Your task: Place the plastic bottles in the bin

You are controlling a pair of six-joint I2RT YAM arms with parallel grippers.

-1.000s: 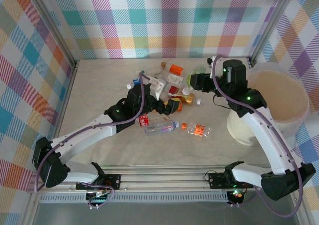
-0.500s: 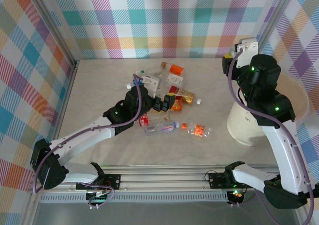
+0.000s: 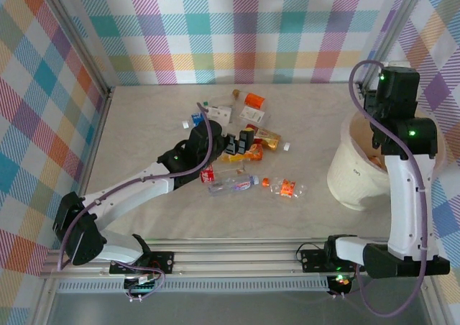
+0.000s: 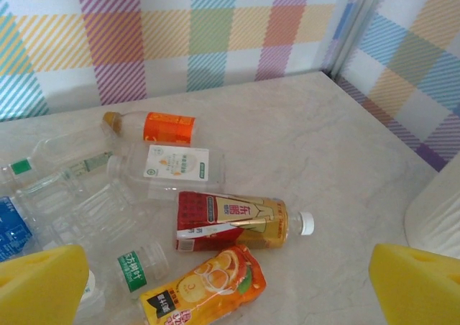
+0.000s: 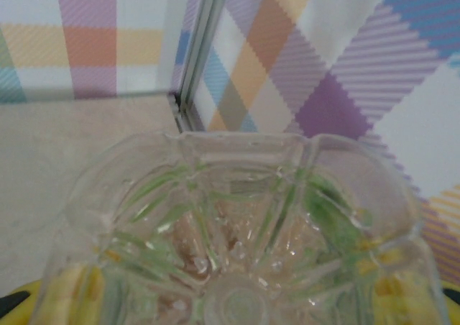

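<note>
Right wrist view shows you the right gripper closed partway on a crushed clear plastic bottle with green streaks, gripped from both sides. On the top external view that arm hangs over the large round cream-white bin. Your left gripper stands wide open, holding nothing, over an orange juice pouch and a red-labelled clear bottle lying on the table
</note>
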